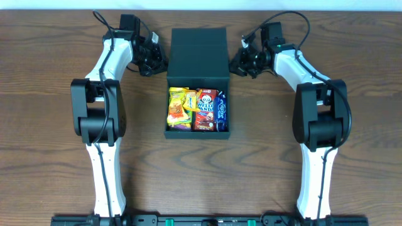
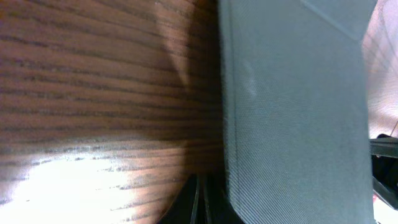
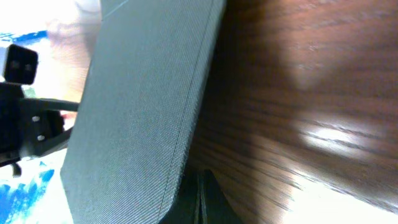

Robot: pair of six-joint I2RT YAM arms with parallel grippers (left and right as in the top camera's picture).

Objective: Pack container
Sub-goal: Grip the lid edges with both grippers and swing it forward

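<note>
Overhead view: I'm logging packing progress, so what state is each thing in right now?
container: open, partly filled.
lid: swung back to the far side, not closed.
snack packets: lying inside the container.
left gripper: shut, empty, beside the lid's left edge.
right gripper: shut, empty, beside the lid's right edge.

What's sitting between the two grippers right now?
The open flap lid of the container stands between left gripper and right gripper, seen in the overhead view.

Snack packets (image 1: 196, 110) print unreadable; container (image 2: 292, 93) cropped in wrist views.
</note>
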